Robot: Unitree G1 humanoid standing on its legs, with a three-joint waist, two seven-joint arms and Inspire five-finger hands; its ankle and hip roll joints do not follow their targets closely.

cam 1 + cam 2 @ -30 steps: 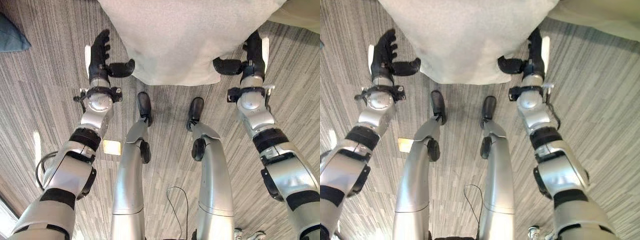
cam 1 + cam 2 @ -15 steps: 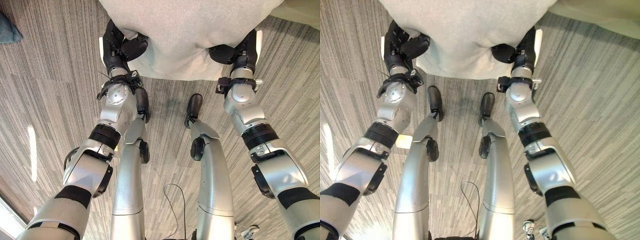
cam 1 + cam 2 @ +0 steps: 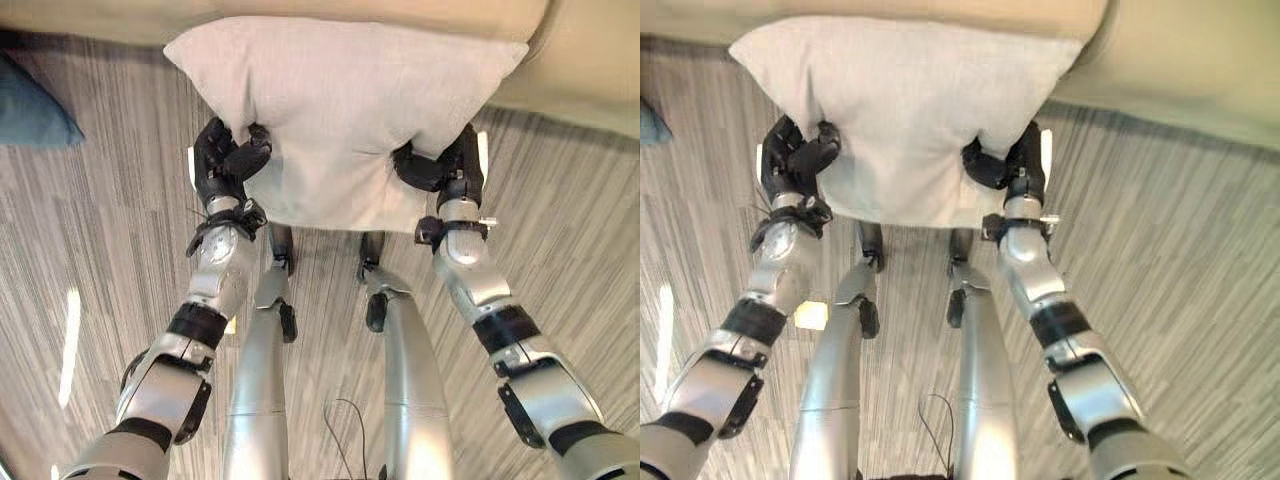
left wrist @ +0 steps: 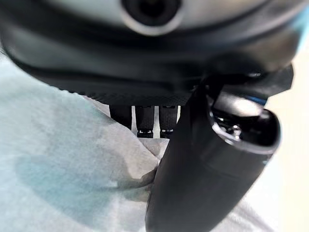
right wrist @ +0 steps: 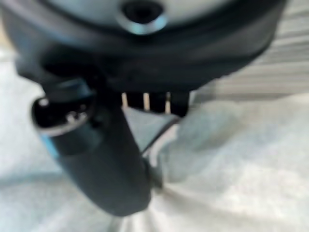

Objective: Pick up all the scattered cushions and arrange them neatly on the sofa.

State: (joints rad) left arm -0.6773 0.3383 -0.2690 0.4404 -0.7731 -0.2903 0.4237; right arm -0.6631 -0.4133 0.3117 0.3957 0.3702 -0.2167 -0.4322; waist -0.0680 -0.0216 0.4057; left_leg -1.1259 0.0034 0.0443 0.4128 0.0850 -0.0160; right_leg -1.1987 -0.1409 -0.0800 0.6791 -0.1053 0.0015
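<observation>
grey striped carpet (image 3: pixel 100 250) covers the floor, and a beige sofa (image 3: pixel 590 60) runs along the far edge of the scene.

the left hand's fingers (image 4: pixel 145 118) are curled into pale fabric, with the thumb pressing from the near side so the cloth bunches between them. the right hand's fingers (image 5: pixel 145 101) do the same on the opposite side, thumb pushed in and a fold of cloth gathered under it. so the left hand (image 3: pixel 225 160) and the right hand (image 3: pixel 445 170) each pinch one side of a large off-white cushion (image 3: pixel 340 100), near its lower corners.

outward from the fingers, the cushion spreads away from both hands toward the sofa. its far edge lies against or just over the sofa front; which of the two cannot be told. its near edge hangs just past the thumbs, above the carpet.

off to the left hand's outer side, well apart, a dark blue cushion (image 3: pixel 35 110) lies on the carpet, not yet collected.

judging risks: both grips take only a pinch of cover fabric near the lower edge, so the filling's weight could pull the cloth out of one hand and let the cushion swing or drop. if one hand lets go before the other, the cushion could land crooked on the sofa or slide back off the seat front.
</observation>
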